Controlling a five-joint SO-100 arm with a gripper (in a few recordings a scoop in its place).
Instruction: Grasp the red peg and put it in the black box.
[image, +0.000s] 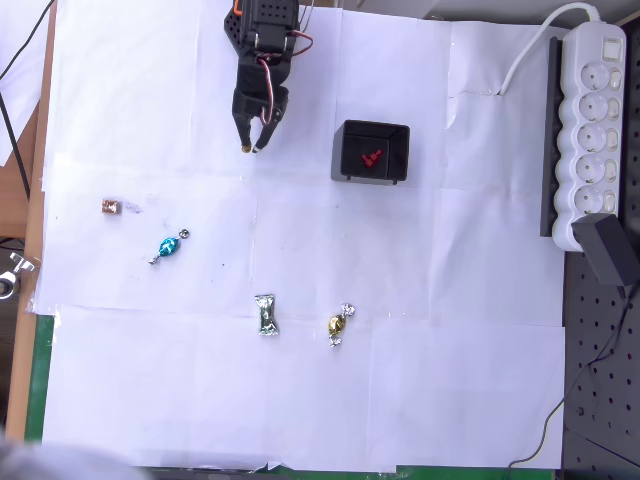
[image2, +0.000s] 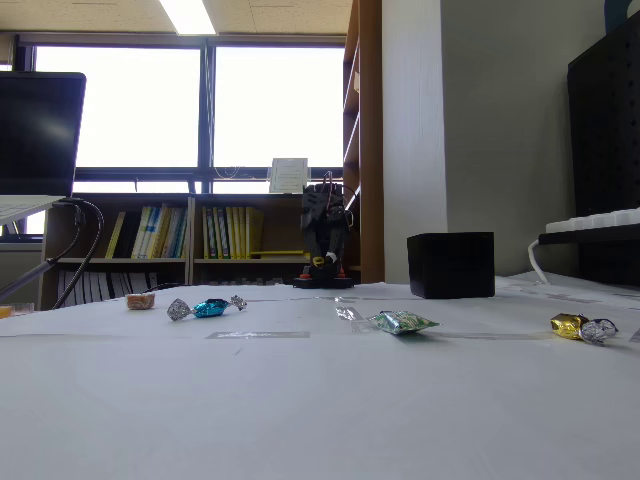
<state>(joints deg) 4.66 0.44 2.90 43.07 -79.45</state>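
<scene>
The black box (image: 371, 152) stands right of centre at the back of the white paper, and its side shows in the fixed view (image2: 450, 265). On its dark floor lies a small cluster of dark-red pieces, the red peg (image: 371, 157) among them. My gripper (image: 251, 148) hangs left of the box, about a box-width away, pointing down at the paper. Its fingers are slightly apart at the tips, with nothing between them. In the fixed view the arm (image2: 325, 235) stands at the far edge, left of the box.
A pinkish-brown square piece (image: 111, 206) and a blue-wrapped candy (image: 168, 246) lie at the left. A green candy (image: 266, 315) and a gold candy (image: 338, 325) lie nearer the front. A white power strip (image: 590, 130) runs along the right edge.
</scene>
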